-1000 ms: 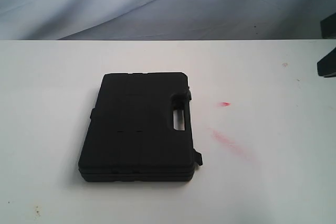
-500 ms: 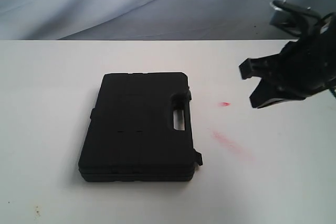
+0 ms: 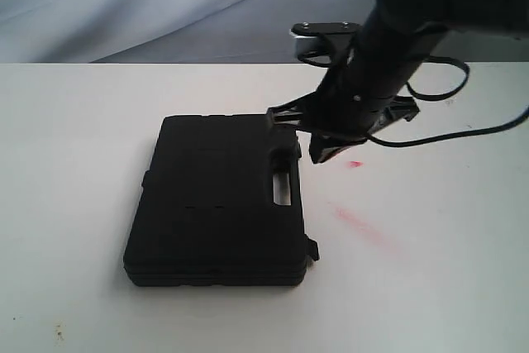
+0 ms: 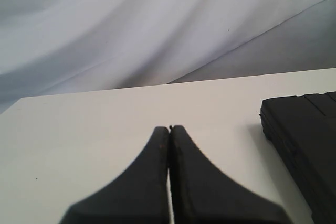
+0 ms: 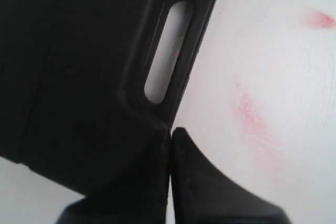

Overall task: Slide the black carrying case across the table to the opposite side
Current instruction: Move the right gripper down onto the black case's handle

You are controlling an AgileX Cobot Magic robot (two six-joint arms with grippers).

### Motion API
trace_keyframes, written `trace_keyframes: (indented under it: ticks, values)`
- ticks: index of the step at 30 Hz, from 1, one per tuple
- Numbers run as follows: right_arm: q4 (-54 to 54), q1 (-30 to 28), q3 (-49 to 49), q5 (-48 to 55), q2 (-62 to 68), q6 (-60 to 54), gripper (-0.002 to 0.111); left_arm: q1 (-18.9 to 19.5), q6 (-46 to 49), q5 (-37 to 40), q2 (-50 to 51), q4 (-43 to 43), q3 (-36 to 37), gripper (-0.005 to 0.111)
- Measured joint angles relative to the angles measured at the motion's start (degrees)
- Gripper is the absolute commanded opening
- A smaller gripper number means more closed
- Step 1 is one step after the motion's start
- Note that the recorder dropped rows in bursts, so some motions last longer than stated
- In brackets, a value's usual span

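The right fingers [image 5: 210, 192], together, sat at the handle edge of the black carrying case [image 3: 215, 204] on the table [image 3: 430, 279]. The left fingers [image 4: 205, 192] were together too.

**Just the background stuff in this one**

The back of the scene is all draped cloth [image 3: 124, 6], pale bluish-grey, with soft folds running diagonally. The upper left part is lighter, and a darker grey stretch [image 3: 248, 39] sits lower down toward the right, with the line between them slanting upward. Then there are the red marks: a small bright red dab [image 3: 354, 164] and, nearer the camera, a longer faded pink smear [image 3: 364, 225], close together but not touching. A couple of tiny dark specks [image 3: 58, 334] show in the near left corner
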Motion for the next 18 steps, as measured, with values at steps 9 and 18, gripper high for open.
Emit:
trace_keyframes:
  ticks: [9, 18]
  values:
    - [-11.74, 4.27, -6.08, -4.46, 11.11, 15.48, 0.008, 0.0, 0.0, 0.0, 0.0, 0.0, 0.0, 0.0]
    - [-12.71, 4.27, -6.11, -8.22, 14.89, 18.8, 0.049, 0.0, 0.0, 0.0, 0.0, 0.0, 0.0, 0.0]
